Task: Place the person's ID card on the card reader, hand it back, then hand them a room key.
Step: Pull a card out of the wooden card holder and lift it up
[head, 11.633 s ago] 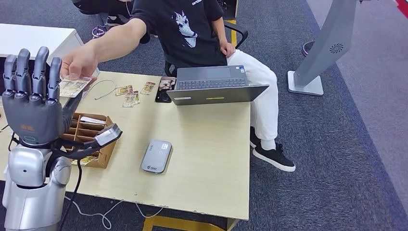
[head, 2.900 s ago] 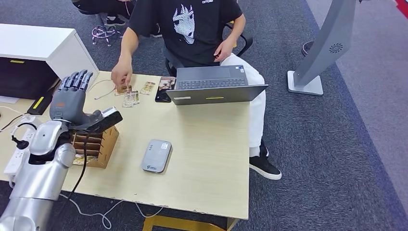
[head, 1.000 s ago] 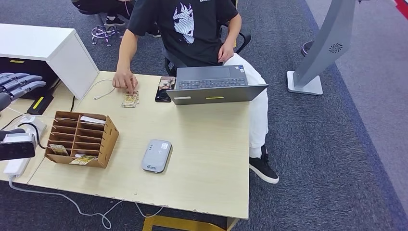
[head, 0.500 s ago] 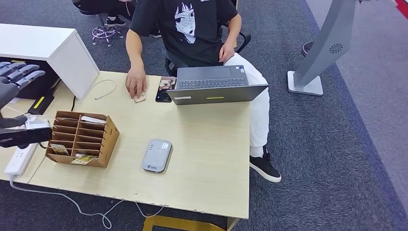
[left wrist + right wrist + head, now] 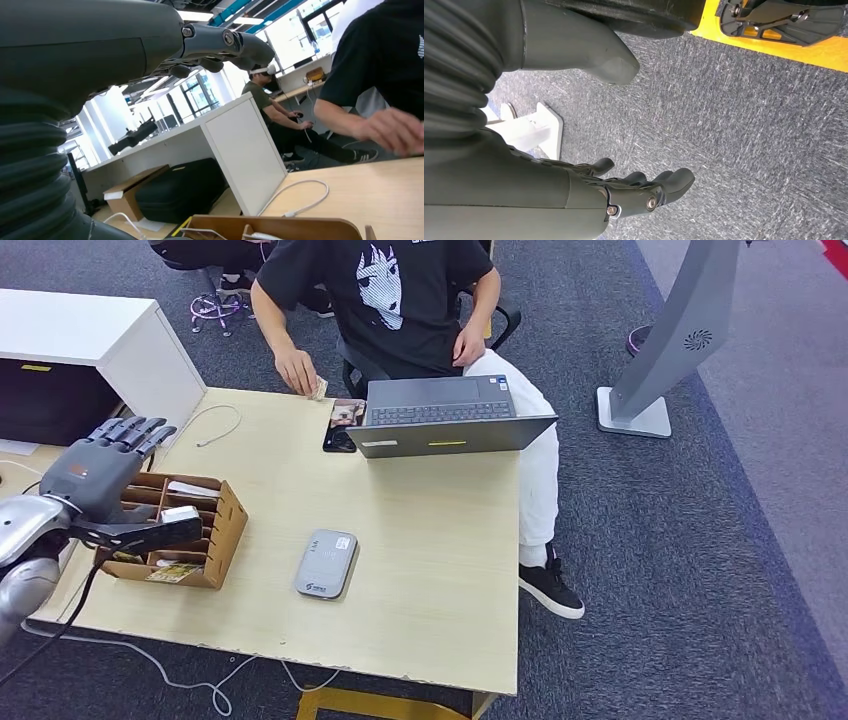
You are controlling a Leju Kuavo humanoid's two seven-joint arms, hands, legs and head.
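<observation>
While the left hand (image 5: 100, 465) is held over the cardboard box (image 5: 225, 530) at about nine o'clock on the desk (image 5: 430, 570), its fingers are spread flat and nothing is gripped in them; the same extended, empty fingers are seen in the left wrist view (image 5: 220, 45). A few cards (image 5: 170, 572) are seen lying in the box's compartments, and a room key is judged to be drawn from these. Since the slots are narrow and the cards lie flat, a pinch could easily be missed, or two cards could be lifted together. The box is light cardboard and could be pushed or tipped by a descending palm, and the wrist cable (image 5: 70, 610) hangs close to its near edge, where it could be snagged.

Further right, near the middle of the desk, the grey card reader (image 5: 326, 564) is seen with nothing on it. At twelve o'clock a small card (image 5: 318, 389) is held in the person's hand (image 5: 297, 370) at the far edge of the desk, beside the laptop (image 5: 450, 420). A handover across that span could be fumbled if the card is released before it is taken.

The right hand (image 5: 644, 192) hangs over the carpet, fingers loosely extended, holding nothing.
</observation>
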